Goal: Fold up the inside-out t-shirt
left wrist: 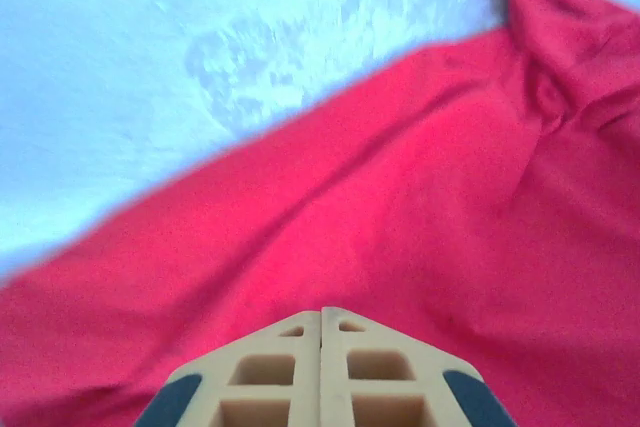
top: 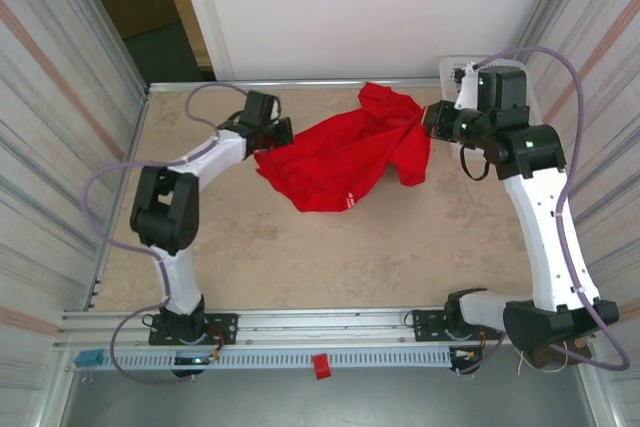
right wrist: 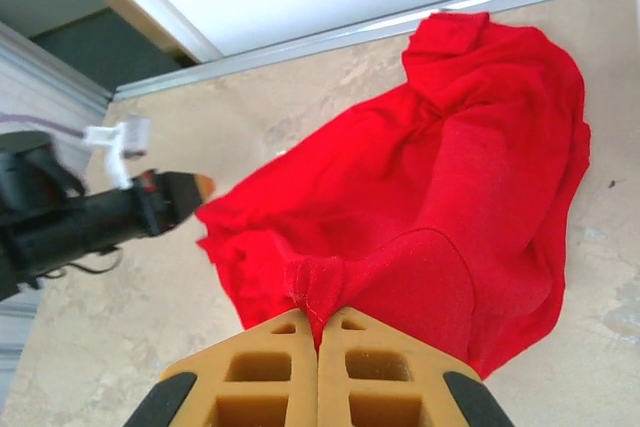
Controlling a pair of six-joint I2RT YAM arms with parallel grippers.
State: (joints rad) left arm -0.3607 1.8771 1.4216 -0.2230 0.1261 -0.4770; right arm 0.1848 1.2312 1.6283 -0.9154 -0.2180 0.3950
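Observation:
The inside-out t-shirt (top: 340, 157) is bright red and hangs bunched between the two arms at the back of the table, with a small white mark (top: 350, 199) near its lower edge. My left gripper (top: 283, 135) sits at the shirt's left edge. In the left wrist view its fingers (left wrist: 321, 312) are pressed together and the red cloth (left wrist: 400, 207) creases toward their tips. My right gripper (top: 428, 119) is at the shirt's right side. The right wrist view shows it (right wrist: 320, 322) shut on a pinched seam of the shirt (right wrist: 430, 177), with the left gripper (right wrist: 195, 190) across from it.
A white basket (top: 455, 69) stands at the back right corner behind the right arm. The beige table (top: 300, 257) is bare in front of the shirt. Metal frame walls close both sides, and a rail (top: 320, 325) runs along the near edge.

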